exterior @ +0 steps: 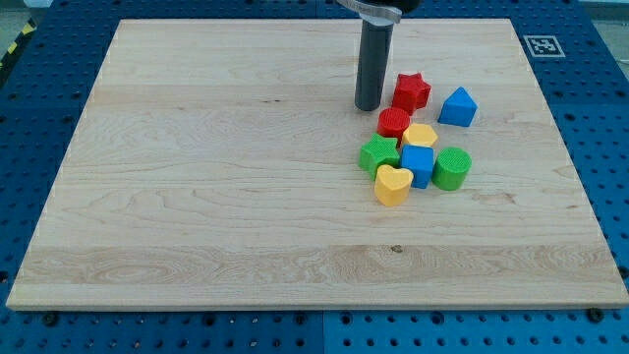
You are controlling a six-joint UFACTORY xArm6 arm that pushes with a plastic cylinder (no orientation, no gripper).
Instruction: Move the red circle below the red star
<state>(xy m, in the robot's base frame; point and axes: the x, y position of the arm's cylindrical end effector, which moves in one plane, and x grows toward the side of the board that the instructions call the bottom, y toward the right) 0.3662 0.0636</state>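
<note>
Pale wooden board (197,197): my tip (369,107), holding nothing, just left of red star block (412,91); risk—nudging red circular block (393,122) into touching yellow block (421,136) cluster.

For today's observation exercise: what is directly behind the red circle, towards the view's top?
The red star sits just behind the red circle, with my tip at its left. Nothing there is covered.

A pale wooden table (197,197) with visible grain fills most of the view. Around it lies a blue perforated surface (39,128). A small black-and-white marker (542,44) sits at the table's top right corner.
</note>
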